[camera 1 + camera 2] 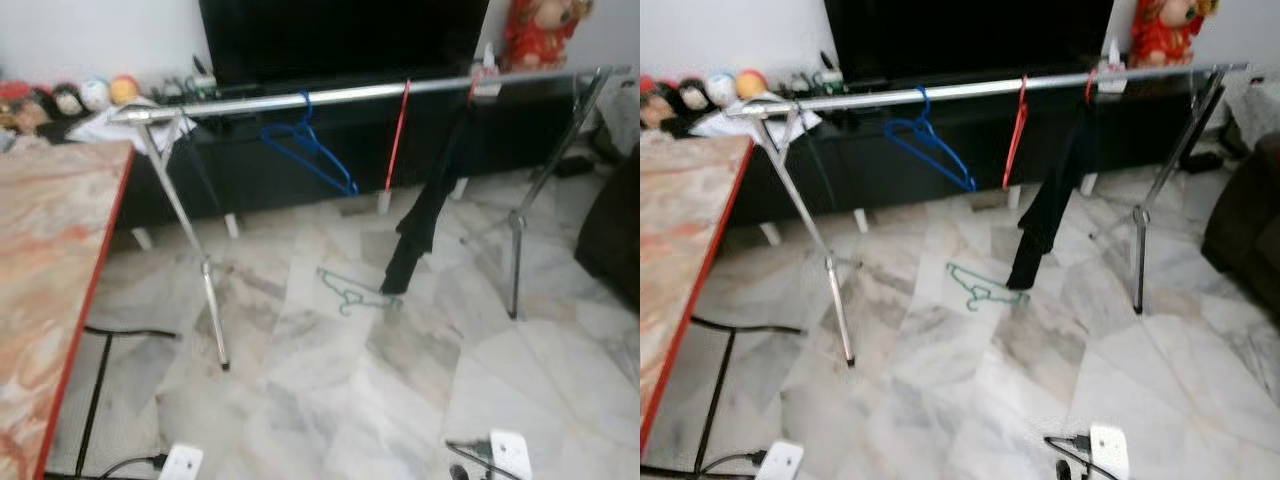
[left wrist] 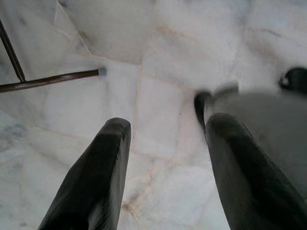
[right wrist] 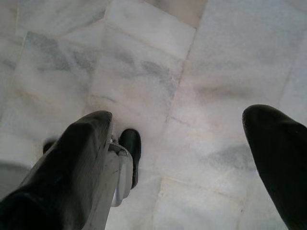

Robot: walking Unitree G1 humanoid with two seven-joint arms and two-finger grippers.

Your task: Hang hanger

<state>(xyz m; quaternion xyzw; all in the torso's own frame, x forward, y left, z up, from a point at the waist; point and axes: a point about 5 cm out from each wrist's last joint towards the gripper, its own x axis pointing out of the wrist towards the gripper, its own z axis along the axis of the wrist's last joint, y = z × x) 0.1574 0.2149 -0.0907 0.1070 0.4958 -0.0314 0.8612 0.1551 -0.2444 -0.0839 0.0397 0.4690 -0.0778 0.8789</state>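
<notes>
Your left gripper (image 2: 163, 167) and right gripper (image 3: 182, 158) hang open and empty; the teal hanger (image 1: 352, 292) lies flat on slick marble floor (image 1: 330, 400), so it may skid.

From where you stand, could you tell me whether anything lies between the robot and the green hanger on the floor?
Nothing visible does. The green hanger lies on open marble floor under the rail, beside the hanging black garment. Both grippers point down at floor tiles, open.
</notes>
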